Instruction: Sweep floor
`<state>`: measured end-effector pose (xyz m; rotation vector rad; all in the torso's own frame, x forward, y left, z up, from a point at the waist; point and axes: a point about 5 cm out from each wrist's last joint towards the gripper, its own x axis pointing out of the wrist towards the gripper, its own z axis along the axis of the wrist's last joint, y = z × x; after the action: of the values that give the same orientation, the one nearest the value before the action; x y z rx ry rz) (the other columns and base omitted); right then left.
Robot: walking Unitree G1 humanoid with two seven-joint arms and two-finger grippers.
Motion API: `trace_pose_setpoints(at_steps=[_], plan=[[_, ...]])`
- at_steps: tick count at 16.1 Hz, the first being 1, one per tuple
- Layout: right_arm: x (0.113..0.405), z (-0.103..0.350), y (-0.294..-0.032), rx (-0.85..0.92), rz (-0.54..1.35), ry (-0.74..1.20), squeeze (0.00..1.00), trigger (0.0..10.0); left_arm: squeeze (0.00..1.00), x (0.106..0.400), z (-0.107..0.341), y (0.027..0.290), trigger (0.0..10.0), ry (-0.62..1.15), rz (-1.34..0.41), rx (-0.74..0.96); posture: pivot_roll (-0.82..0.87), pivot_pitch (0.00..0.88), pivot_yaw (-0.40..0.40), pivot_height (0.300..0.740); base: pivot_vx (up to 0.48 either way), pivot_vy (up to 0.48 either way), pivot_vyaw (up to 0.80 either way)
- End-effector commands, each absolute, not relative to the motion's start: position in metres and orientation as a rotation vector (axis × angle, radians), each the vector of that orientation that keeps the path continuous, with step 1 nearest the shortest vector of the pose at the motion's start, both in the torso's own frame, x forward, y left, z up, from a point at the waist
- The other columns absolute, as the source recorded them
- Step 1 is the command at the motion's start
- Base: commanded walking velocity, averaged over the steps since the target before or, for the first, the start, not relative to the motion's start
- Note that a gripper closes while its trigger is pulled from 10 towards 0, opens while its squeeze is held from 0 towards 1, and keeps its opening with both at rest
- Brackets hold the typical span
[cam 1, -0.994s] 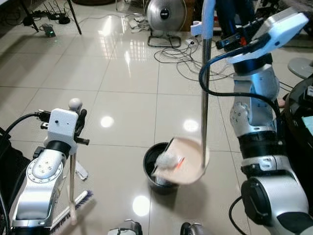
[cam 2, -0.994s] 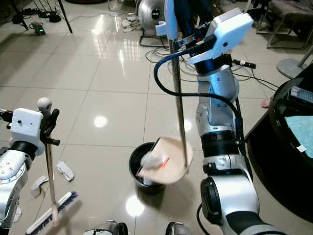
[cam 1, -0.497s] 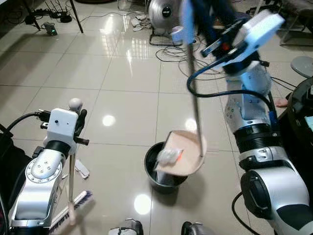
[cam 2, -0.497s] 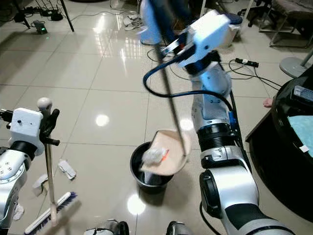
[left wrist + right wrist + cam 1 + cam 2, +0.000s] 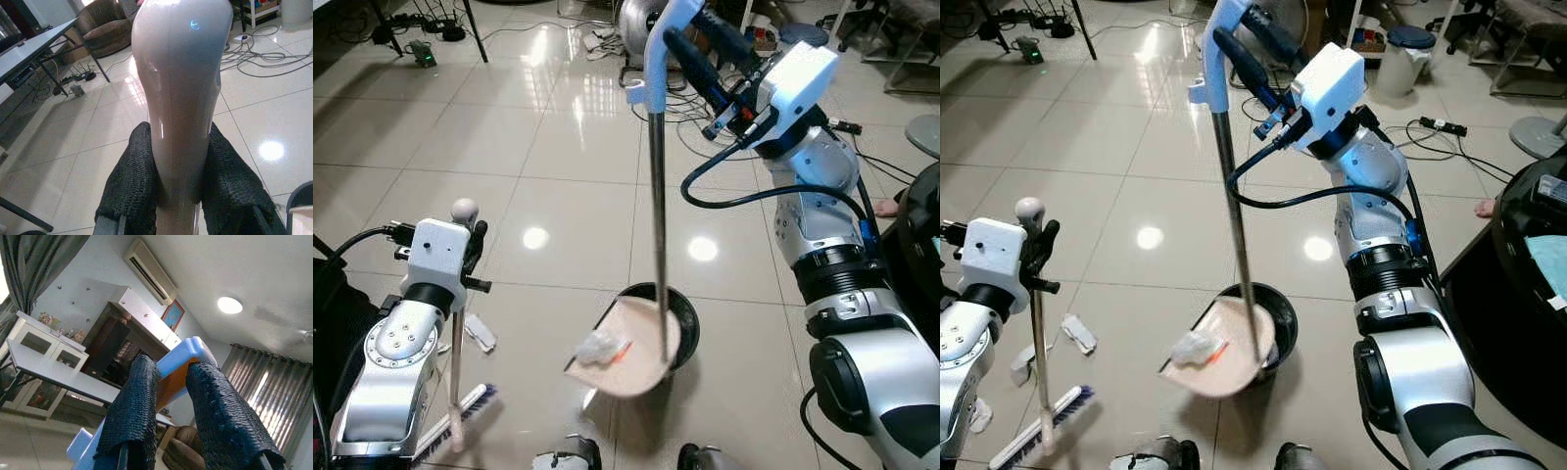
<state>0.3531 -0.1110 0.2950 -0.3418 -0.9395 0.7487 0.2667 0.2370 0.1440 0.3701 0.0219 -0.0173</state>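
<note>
Task status: partly complete, as judged from the scene. The dustpan (image 5: 625, 348), at lower centre of the left eye view, carries a crumpled white scrap with a red piece (image 5: 601, 347) on its tray. The tray overlaps the near rim of the black bin (image 5: 679, 318), and the load has not yet been tipped in. Loose paper scraps (image 5: 1077, 334) lie on the floor (image 5: 558, 147) at lower left of the right eye view, near the broom head (image 5: 1043, 427). Sweeping of these scraps and emptying of the dustpan are left to do.

Right pincer (image 5: 1255, 44): located at upper centre of the right eye view. Its two black fingers (image 5: 134, 411) are pressed onto the blue grip at the top of the dustpan's long metal handle (image 5: 656, 225), which hangs roughly vertical down to the tray.

Left pincer (image 5: 468, 250): located at centre left of the left eye view. Its fingers (image 5: 132, 191) are clamped on either side of the pale broom handle (image 5: 181, 98), just below its rounded top. The broom stands near upright, with its bristles on the floor at lower left.
</note>
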Motion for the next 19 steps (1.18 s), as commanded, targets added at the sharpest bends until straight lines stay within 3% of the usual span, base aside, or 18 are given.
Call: trace_pose_setpoints(at_steps=[1, 9, 19], plan=[[0.351, 0.313, -0.115, -0.369, 0.721, -1.012, 0.0, 10.0, 0.0, 0.269, 0.149, 0.235, 10.0, 0.003, -0.022, 0.392, 0.11, 0.148, 0.042, 0.74, 0.0, 0.0, 0.0], [0.353, 0.324, -0.13, -0.363, 0.66, -1.025, 0.0, 10.0, 0.0, 0.271, 0.15, 0.233, 10.0, 0.002, -0.026, 0.39, 0.1, 0.151, 0.05, 0.74, 0.0, 0.0, 0.0], [0.354, 0.29, -0.157, -0.488, 0.743, -0.741, 0.0, 10.0, 0.0, 0.276, 0.148, 0.223, 10.0, -0.002, -0.048, 0.375, 0.08, 0.136, 0.051, 0.74, 0.0, 0.0, 0.0]])
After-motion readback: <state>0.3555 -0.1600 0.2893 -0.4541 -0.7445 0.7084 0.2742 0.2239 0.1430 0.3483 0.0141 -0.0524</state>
